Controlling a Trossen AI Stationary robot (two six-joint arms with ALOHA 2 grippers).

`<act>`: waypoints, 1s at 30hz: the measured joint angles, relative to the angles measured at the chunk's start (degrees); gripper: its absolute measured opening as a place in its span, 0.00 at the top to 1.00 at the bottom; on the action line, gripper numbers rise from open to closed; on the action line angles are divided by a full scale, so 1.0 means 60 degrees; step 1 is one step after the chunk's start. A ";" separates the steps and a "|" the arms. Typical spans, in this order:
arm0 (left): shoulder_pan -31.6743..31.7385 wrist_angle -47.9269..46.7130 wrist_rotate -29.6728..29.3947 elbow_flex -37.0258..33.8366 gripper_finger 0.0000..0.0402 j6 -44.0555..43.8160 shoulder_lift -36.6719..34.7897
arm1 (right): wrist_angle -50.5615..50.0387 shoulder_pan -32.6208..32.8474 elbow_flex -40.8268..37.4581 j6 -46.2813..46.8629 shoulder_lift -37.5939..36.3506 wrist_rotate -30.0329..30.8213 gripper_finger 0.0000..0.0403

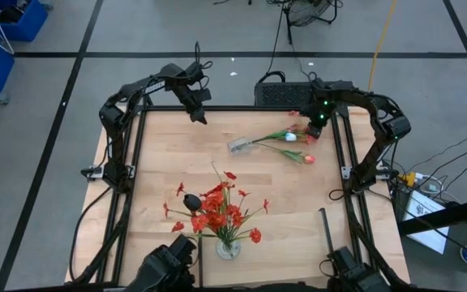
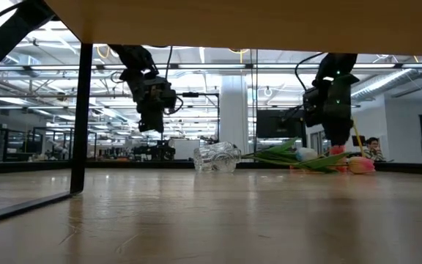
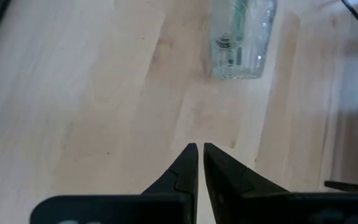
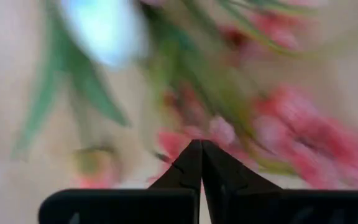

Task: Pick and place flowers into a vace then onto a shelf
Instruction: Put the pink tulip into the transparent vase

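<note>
A clear glass vase (image 1: 238, 145) lies on its side at the table's far middle, with green stems reaching into its mouth (image 3: 241, 37). The flowers lie on the table to its right: a white tulip bud (image 1: 290, 136), a pink-red tulip bud (image 1: 308, 159) and pink sprays (image 4: 284, 134). My right gripper (image 1: 309, 138) is shut, pointing down right over these blossoms (image 2: 337, 147). My left gripper (image 1: 201, 118) is shut and holds nothing. It hangs above the table on the far left of the lying vase (image 3: 199, 146). The shelf's board (image 2: 233, 18) shows overhead in the low view. My right gripper comes from above with shut fingertips (image 4: 191, 155) at the pink sprays beside the white bud. I cannot tell whether they touch the blossoms or stand just above them.
A second glass vase (image 1: 228, 248) stands upright at the near middle, full of red blossom sprays (image 1: 217, 212). A thin black upright rail (image 1: 324, 229) stands at the near right, and another shows in the low view (image 2: 85, 110). Bare wood lies between the two vases.
</note>
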 joint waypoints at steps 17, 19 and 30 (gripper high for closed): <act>-0.0639 -0.0084 -0.0750 0.0000 0.92 0.0242 0.0000 | 0.0982 0.0077 -0.0236 0.0937 0.0016 -0.1782 1.00; -0.0642 -0.0153 -0.0712 0.0000 0.92 -0.0071 0.0000 | 0.1032 0.0078 -0.0267 0.0933 0.0016 -0.1783 1.00; -0.0456 -0.1327 -0.2216 0.0000 0.92 0.0683 0.0000 | 0.1208 0.0110 -0.0267 0.0905 -0.0010 -0.2304 1.00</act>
